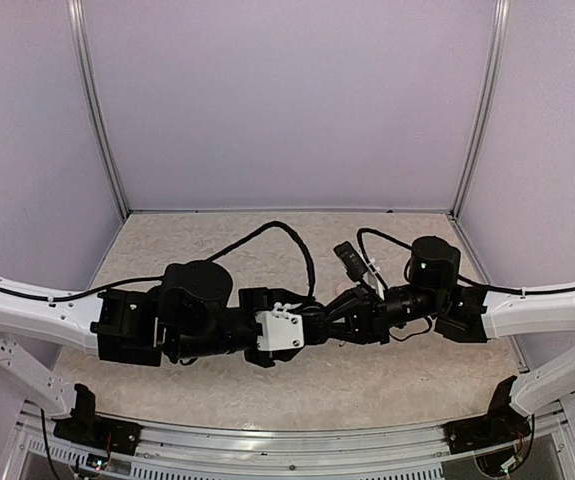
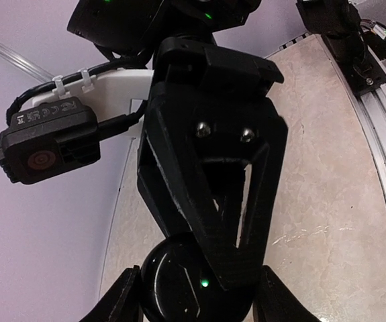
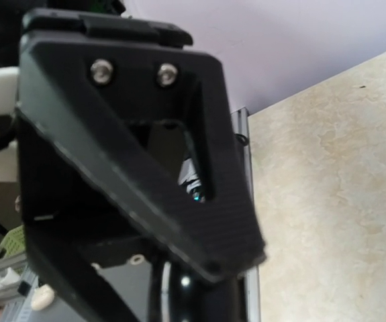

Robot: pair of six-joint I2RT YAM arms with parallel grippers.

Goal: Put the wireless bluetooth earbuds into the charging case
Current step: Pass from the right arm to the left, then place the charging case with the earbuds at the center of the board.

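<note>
The charging case [image 2: 172, 285] is a round, glossy black puck with a small green light on it. My left gripper [image 2: 199, 300] is shut on it, with one finger on each side. My right gripper [image 2: 231, 272] reaches in from the side; its fingers converge to a tip that touches the top of the case. In the top view the left gripper [image 1: 315, 322] and the right gripper [image 1: 339, 318] meet above the middle of the table, and the case is hidden there. The case's dark edge [image 3: 182, 295] shows low in the right wrist view. No earbud is visible in any view.
The beige marbled table [image 1: 217, 385] is enclosed by purple walls on three sides. An aluminium rail [image 2: 380, 127] runs along the near edge. The right arm's wrist camera [image 2: 45, 144] on its white bracket hangs close above the left gripper. Black cables loop over both wrists.
</note>
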